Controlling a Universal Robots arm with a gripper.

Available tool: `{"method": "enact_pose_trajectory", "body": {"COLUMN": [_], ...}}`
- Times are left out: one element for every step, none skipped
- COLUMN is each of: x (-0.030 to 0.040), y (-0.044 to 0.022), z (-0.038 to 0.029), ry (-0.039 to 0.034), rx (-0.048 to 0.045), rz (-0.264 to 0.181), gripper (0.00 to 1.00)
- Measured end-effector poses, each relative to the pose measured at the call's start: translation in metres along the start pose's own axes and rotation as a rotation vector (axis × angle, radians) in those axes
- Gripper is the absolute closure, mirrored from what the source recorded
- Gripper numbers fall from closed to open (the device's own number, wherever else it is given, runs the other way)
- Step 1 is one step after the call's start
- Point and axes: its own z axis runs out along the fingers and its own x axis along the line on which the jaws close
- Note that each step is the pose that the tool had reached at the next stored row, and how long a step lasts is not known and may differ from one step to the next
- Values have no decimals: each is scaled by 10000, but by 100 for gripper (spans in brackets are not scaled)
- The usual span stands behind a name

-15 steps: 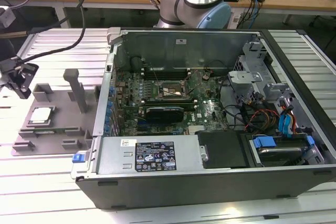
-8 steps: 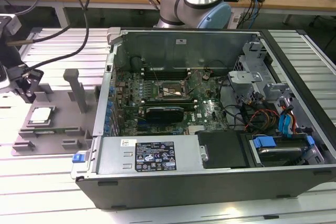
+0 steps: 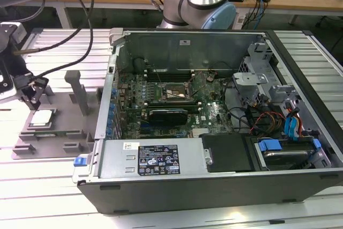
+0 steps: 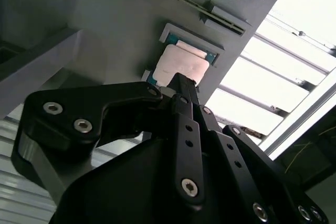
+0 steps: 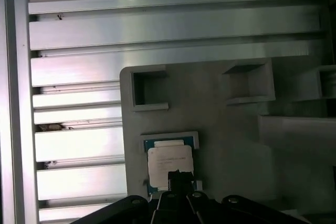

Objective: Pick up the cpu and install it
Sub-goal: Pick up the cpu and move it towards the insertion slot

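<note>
The cpu (image 3: 42, 117), a small square chip with a silvery top, lies flat in a recess of the grey plastic tray (image 3: 69, 127) at the exterior view's left. My gripper (image 3: 33, 97) hangs just above it, a little apart, with its black fingers drawn together and nothing between them. In both wrist views the joined fingertips overlap the near edge of the cpu (image 4: 184, 65) (image 5: 167, 157), which sits in the tray (image 4: 105, 35) (image 5: 236, 145); the gripper (image 4: 181, 81) (image 5: 180, 178) looks shut. The open black socket frame (image 3: 174, 92) sits on the motherboard inside the computer case (image 3: 214, 170).
The tray carries raised grey blocks (image 3: 80, 92) beside the cpu's recess. The open case has tall metal walls, a power supply (image 3: 158, 159), a drive cage (image 3: 257, 79) and loose cables (image 3: 268, 119). Everything rests on a ribbed aluminium table (image 3: 53, 186). Arm cables (image 3: 80, 52) drape over the tray.
</note>
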Motion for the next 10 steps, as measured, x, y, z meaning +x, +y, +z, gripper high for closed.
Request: {"method": "enact_pose_trajectory", "body": {"x": [1, 2, 2, 3, 2, 2, 2, 2, 2, 2], "y": [-6, -9, -10, -10, -10, -10, -10, -10, -10, -10], "z": [46, 76, 91, 91, 91, 93, 93, 93, 94, 94], "ry": [1, 1, 2, 3, 3, 1, 2, 1, 1, 1], "rx": [0, 0, 1, 2, 1, 1, 1, 0, 0, 0], "rz": [1, 1, 0, 1, 0, 1, 1, 0, 1, 1], "gripper": [89, 89, 89, 89, 89, 89, 89, 83, 76, 58]}}
